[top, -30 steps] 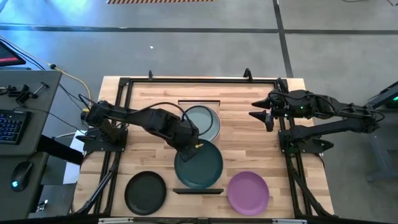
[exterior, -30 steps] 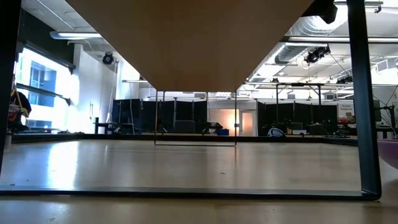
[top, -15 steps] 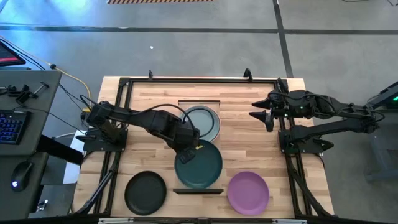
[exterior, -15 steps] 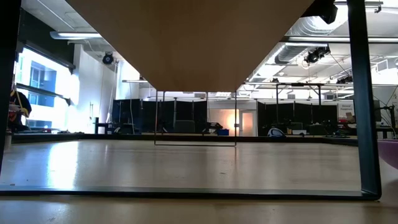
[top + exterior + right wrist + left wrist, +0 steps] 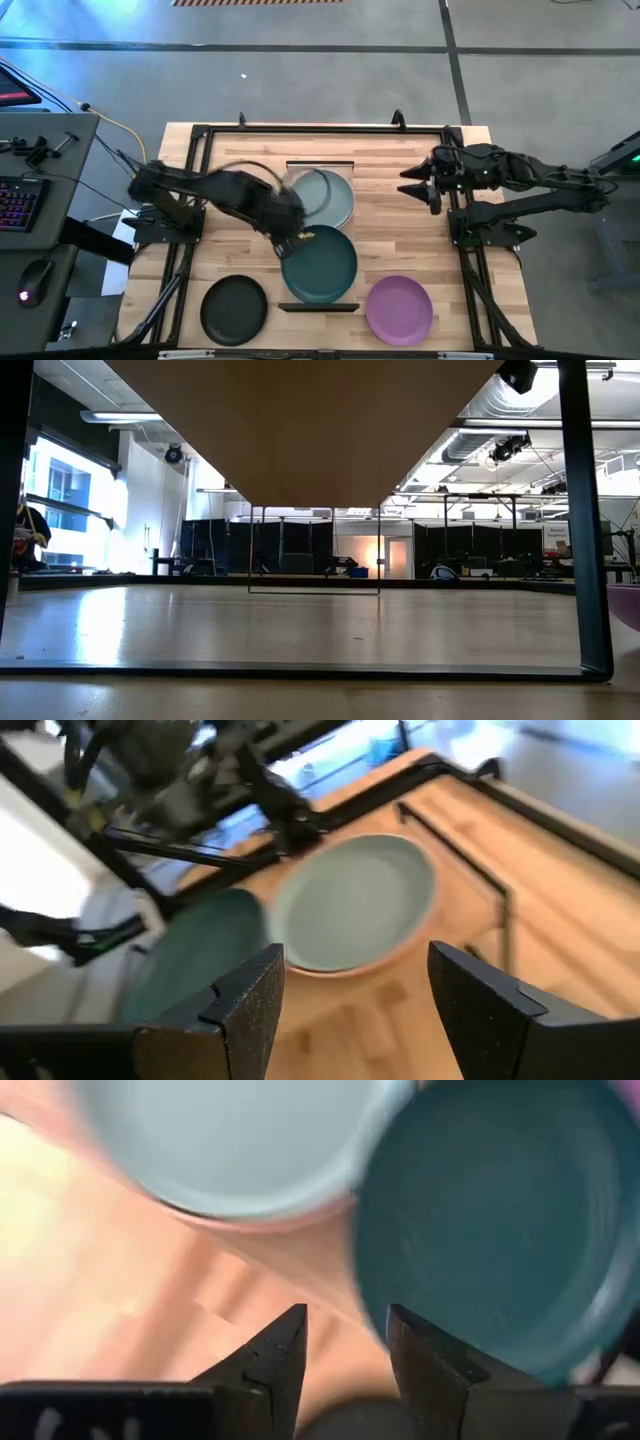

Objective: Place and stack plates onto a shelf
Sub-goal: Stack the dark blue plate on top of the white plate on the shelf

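Note:
A dark teal plate (image 5: 325, 268) lies on the near half of the shelf (image 5: 320, 163), the raised board running from far to near down the table's middle. A pale blue-green plate (image 5: 330, 197) lies on the far half, with a pink rim (image 5: 290, 1220) showing beneath it. The white plate is hidden. My left gripper (image 5: 293, 240) is open at the teal plate's left rim, over bare wood (image 5: 345, 1325). My right gripper (image 5: 415, 185) is open and empty, in the air to the right of the pale plate. A black plate (image 5: 235, 310) and a purple plate (image 5: 399, 308) lie flat on the table. My left gripper holds nothing between its fingers. One fingertip (image 5: 400, 1325) stands right at the teal plate's left rim (image 5: 372, 1295). I cannot tell whether it touches the rim.
The shelf's underside (image 5: 300, 420) spans the low view on dark legs (image 5: 585, 510). A dark frame (image 5: 200, 180) runs along the table's sides. The black plate is at the near left and the purple plate at the near right. Bare tabletop lies on either side of the shelf.
My left gripper has risen a little and begun to open at the teal plate's left rim, moving quickly. The teal plate stays where it was on the shelf.

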{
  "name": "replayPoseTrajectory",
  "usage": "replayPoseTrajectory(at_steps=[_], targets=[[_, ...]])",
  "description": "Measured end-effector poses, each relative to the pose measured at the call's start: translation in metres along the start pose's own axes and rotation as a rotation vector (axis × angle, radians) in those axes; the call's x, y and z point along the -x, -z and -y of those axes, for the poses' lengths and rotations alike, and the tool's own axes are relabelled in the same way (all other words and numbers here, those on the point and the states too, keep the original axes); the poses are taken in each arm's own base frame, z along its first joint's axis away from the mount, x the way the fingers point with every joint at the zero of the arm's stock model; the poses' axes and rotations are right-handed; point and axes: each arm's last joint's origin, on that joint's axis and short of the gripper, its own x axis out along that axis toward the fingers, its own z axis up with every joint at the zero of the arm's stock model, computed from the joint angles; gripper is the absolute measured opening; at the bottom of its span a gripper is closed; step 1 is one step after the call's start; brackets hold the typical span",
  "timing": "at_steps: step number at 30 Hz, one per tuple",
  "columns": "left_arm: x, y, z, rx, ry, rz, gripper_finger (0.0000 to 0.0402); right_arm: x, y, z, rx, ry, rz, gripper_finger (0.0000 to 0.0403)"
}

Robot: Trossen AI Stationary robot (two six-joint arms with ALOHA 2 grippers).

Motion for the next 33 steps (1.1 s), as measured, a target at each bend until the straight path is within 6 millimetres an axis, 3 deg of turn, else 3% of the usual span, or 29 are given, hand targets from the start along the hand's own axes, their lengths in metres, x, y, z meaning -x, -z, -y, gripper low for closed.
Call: replayPoseTrajectory(at_steps=[6, 10, 13, 15, 18, 23, 27, 33], targets=[[0.053, 0.026, -0.018, 0.109, -0.103, 0.444, 0.0133, -0.045, 0.011, -0.019, -0.049, -0.056, -0.044, 0.0212], [0.061, 0.052, -0.02, 0.145, -0.138, 0.677, 0.0126, -0.082, 0.029, -0.037, -0.08, -0.051, -0.096, 0.0135], [0.05, 0.074, -0.018, 0.16, -0.127, 0.764, 0.0097, -0.104, 0.042, -0.048, -0.112, -0.042, -0.127, 0.0041], [0.038, 0.088, -0.019, 0.197, -0.102, 0.791, 0.0061, -0.113, 0.05, -0.053, -0.112, -0.006, -0.134, 0.0013], [0.022, 0.105, -0.022, 0.259, -0.024, 0.8, 0.001, -0.126, 0.06, -0.057, -0.143, 0.038, -0.137, 0.002], [0.001, 0.121, -0.028, 0.229, 0.152, 0.804, 0.0001, -0.146, 0.063, -0.064, -0.118, -0.032, -0.1, 0.0006], [-0.008, 0.117, -0.042, 0.138, 0.32, 0.849, 0.0001, -0.148, 0.059, -0.067, -0.095, -0.067, -0.065, 0.0002], [-0.018, 0.109, -0.086, 0.079, 0.465, 1.042, 0.0, -0.144, 0.057, -0.065, -0.101, -0.02, -0.042, 0.0]])
